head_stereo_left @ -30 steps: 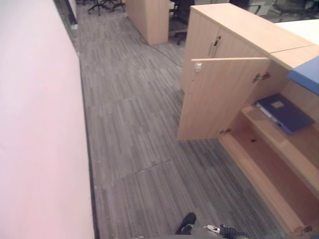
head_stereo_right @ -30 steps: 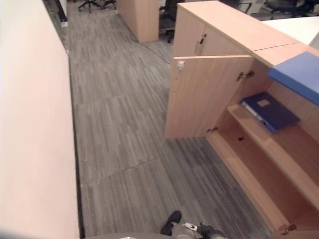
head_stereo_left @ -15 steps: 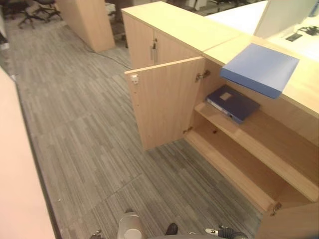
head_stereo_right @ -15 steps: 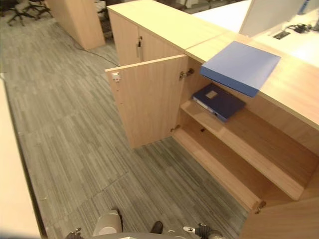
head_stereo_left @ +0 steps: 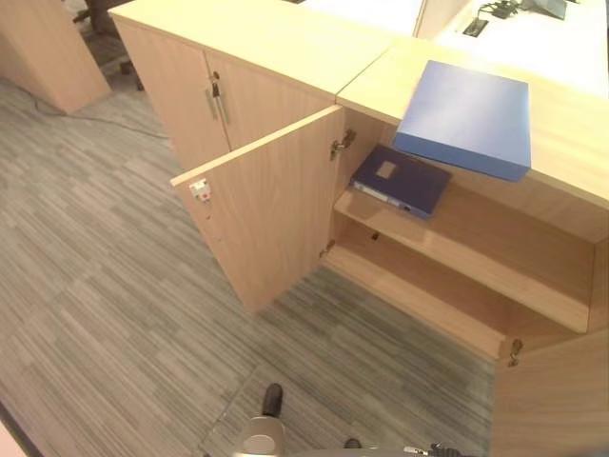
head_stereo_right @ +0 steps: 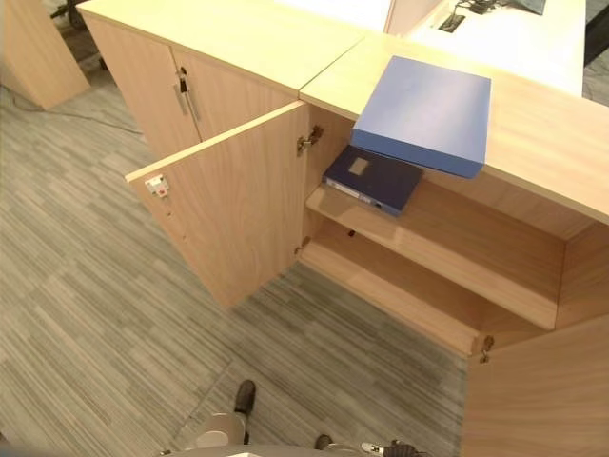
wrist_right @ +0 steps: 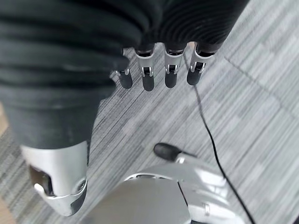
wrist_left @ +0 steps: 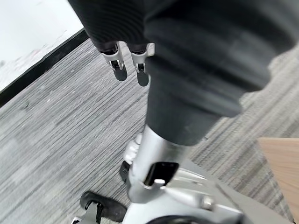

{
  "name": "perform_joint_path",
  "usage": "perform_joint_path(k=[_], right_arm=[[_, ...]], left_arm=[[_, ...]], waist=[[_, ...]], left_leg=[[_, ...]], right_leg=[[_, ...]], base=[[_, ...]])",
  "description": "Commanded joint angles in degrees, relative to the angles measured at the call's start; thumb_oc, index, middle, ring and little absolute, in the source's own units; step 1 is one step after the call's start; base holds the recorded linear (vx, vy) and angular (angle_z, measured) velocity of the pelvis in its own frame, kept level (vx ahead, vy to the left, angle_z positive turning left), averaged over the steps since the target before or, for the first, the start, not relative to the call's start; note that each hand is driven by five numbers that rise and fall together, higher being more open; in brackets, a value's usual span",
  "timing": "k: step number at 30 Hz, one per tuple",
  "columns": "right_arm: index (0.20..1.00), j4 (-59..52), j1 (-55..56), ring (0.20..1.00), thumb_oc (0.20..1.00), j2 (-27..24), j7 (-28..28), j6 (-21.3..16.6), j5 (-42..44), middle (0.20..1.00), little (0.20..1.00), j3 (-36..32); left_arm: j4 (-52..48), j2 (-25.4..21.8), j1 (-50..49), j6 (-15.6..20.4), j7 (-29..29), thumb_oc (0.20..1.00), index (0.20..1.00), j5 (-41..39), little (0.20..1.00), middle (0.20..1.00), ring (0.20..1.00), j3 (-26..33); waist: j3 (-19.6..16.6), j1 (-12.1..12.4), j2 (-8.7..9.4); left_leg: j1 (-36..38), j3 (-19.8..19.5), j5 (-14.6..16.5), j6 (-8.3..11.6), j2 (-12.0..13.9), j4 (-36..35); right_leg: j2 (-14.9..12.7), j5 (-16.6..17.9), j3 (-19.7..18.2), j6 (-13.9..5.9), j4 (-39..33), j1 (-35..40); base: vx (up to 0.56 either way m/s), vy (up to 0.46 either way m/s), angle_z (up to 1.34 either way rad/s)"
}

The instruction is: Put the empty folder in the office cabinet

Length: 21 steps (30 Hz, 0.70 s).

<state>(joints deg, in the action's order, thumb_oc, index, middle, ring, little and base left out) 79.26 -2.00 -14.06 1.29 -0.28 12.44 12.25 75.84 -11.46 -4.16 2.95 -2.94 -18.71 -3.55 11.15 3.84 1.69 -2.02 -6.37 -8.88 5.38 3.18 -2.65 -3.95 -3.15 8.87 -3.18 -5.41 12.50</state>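
A light blue folder [head_stereo_left: 466, 119] lies flat on the wooden cabinet top [head_stereo_left: 571, 143], jutting a little over its front edge. Below it, a dark blue folder [head_stereo_left: 400, 179] with a small label lies at the left end of the upper shelf [head_stereo_left: 485, 249] inside the open office cabinet. My left hand [wrist_left: 117, 65] hangs low beside me over the carpet, fingers straight and holding nothing. My right hand [wrist_right: 147, 77] hangs the same way on the other side, fingers straight in a row and holding nothing. Both hands are far from the folders.
The cabinet's left door [head_stereo_left: 266, 224] swings out over the grey carpet [head_stereo_left: 105, 314]. Its right door [head_stereo_left: 557, 400] stands open at the lower right. A closed cabinet with metal handles [head_stereo_left: 214, 95] adjoins on the left. The lower shelf [head_stereo_left: 419, 295] is bare.
The whole picture has swung right, so the camera has turned from the wall to face the cabinet. Neither folder has moved.
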Motion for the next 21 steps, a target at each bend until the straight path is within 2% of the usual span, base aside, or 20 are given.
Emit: perform_joint_path(k=[1, 2, 8, 12, 13, 15, 16, 17, 18, 19, 20, 21], right_arm=[[1.000, -0.16, 0.35, 1.000, 1.000, -0.76, -0.16, -0.22, 4.54, 1.000, 1.000, -1.08], [1.000, -0.16, 0.35, 1.000, 1.000, -0.76, -0.16, -0.22, 4.54, 1.000, 1.000, -1.08], [1.000, -1.04, -0.49, 1.000, 1.000, -1.46, 0.21, 0.58, 2.50, 1.000, 1.000, -1.40], [1.000, -3.04, -1.70, 1.000, 1.000, -1.71, 0.47, 0.45, 1.62, 1.000, 1.000, -0.87], [1.000, -3.45, -2.06, 1.000, 1.000, -1.77, 0.44, 0.30, 1.79, 1.000, 1.000, -0.97], [1.000, -4.42, -2.94, 1.000, 1.000, -2.28, 0.43, 0.19, 2.46, 1.000, 1.000, -1.23], [1.000, -4.42, -2.94, 1.000, 1.000, -2.28, 0.43, 0.19, 2.46, 1.000, 1.000, -1.23], [1.000, -5.94, -3.94, 1.000, 1.000, -2.60, 0.45, -0.04, 3.91, 1.000, 1.000, -1.13], [1.000, -6.08, -3.98, 1.000, 1.000, -2.51, 0.52, -0.13, 4.27, 1.000, 1.000, -1.13], [1.000, -6.49, -4.29, 1.000, 1.000, -2.49, 0.69, -0.27, 4.97, 1.000, 1.000, -0.98], [1.000, -6.48, -4.28, 1.000, 1.000, -2.50, 0.69, -0.27, 4.98, 1.000, 1.000, -0.97], [1.000, -6.69, -4.59, 1.000, 1.000, -2.41, 0.79, -0.35, 5.48, 1.000, 1.000, -1.04]], left_arm=[[0.36, 0.44, 2.00, 1.62, -0.92, 1.000, 1.000, 2.49, 1.000, 1.000, 1.000, -2.20], [0.36, 0.44, 2.01, 1.63, -0.92, 1.000, 1.000, 2.49, 1.000, 1.000, 1.000, -2.20], [-0.95, -0.41, 3.51, 1.63, -0.26, 1.000, 1.000, 7.39, 1.000, 1.000, 1.000, -5.90], [-1.18, -1.46, 3.89, 1.48, 0.11, 1.000, 1.000, 9.43, 1.000, 1.000, 1.000, -6.08], [-1.07, -1.77, 3.88, 1.38, 0.09, 1.000, 1.000, 10.21, 1.000, 1.000, 1.000, -6.11], [-1.01, -2.30, 3.65, 1.22, 0.15, 1.000, 1.000, 11.03, 1.000, 1.000, 1.000, -6.08], [-1.01, -2.30, 3.65, 1.22, 0.15, 1.000, 1.000, 11.03, 1.000, 1.000, 1.000, -6.09], [-1.33, -3.20, 2.71, 0.93, 0.24, 1.000, 1.000, 11.11, 1.000, 1.000, 1.000, -5.61], [-1.28, -3.22, 2.33, 0.87, 0.27, 1.000, 1.000, 10.95, 1.000, 1.000, 1.000, -5.35], [-1.08, -3.07, 2.12, 0.88, 0.33, 1.000, 1.000, 10.81, 1.000, 1.000, 1.000, -5.37], [-1.08, -3.06, 2.12, 0.88, 0.33, 1.000, 1.000, 10.81, 1.000, 1.000, 1.000, -5.37], [-0.83, -3.07, 2.32, 0.87, 0.38, 1.000, 1.000, 10.64, 1.000, 1.000, 1.000, -5.43]], waist=[[-1.94, 0.06, -1.00], [-1.91, 0.15, -0.99], [-3.75, -1.65, -2.71], [-4.43, -1.84, -3.50], [-4.40, -1.79, -3.64], [-3.58, -1.73, -3.60], [-3.58, -1.71, -3.60], [-2.17, -1.24, -3.93], [-2.01, -1.02, -3.91], [-1.65, -1.20, -3.85], [-1.44, -1.23, -3.92], [-0.98, -1.65, -3.71]], left_leg=[[-6.00, -3.15, 5.61, -0.59, 0.62, 7.08], [-5.95, -3.06, 5.65, -0.61, 0.63, 7.11], [-1.15, 2.97, 7.50, -4.13, -2.30, 3.27], [2.40, 5.27, 8.16, -6.35, -4.86, -0.29], [3.36, 5.62, 8.44, -6.82, -5.48, -0.89], [5.00, 6.45, 9.10, -8.22, -6.77, -1.42], [5.00, 6.47, 9.10, -8.22, -6.78, -1.42], [7.18, 8.23, 10.16, -9.10, -6.77, -2.22], [7.75, 9.08, 10.66, -9.09, -6.53, -2.32], [8.12, 9.85, 11.39, -8.62, -5.58, -2.31], [8.42, 9.82, 11.54, -8.56, -5.48, -2.32], [8.38, 9.76, 11.58, -8.20, -5.12, -2.23]], right_leg=[[0.67, -0.33, -0.08, 0.15, 1.17, -1.53], [0.65, -0.34, -0.17, 0.15, 1.19, -1.51], [-5.23, -0.25, -2.62, -3.43, 5.87, -4.00], [-7.89, -0.15, -3.91, -5.14, 13.49, -7.92], [-8.49, 0.35, -4.48, -5.15, 16.34, -9.20], [-10.18, 5.22, -5.08, -4.78, 23.41, -12.34], [-10.19, 5.21, -5.11, -4.79, 23.43, -12.37], [-11.99, 8.65, -1.36, -3.50, 31.02, -16.88], [-12.91, 9.07, 0.92, -3.42, 30.85, -17.79], [-12.62, 8.65, 4.27, -3.50, 26.32, -19.31], [-12.55, 8.47, 4.33, -3.48, 26.40, -19.02], [-11.64, 8.75, 5.14, -3.77, 23.11, -20.66]], base=[[0.14, 0.249, -0.39], [0.15, 0.283, -0.44], [0.14, 0.310, -0.40], [0.12, 0.300, -0.51], [0.11, 0.268, -0.50], [0.06, 0.207, -0.50], [0.04, 0.247, -0.57], [0.06, 0.184, -0.54], [0.12, 0.119, -0.92], [0.09, -0.053, -0.82], [0.09, -0.121, -0.59], [0.06, -0.120, -0.30]])
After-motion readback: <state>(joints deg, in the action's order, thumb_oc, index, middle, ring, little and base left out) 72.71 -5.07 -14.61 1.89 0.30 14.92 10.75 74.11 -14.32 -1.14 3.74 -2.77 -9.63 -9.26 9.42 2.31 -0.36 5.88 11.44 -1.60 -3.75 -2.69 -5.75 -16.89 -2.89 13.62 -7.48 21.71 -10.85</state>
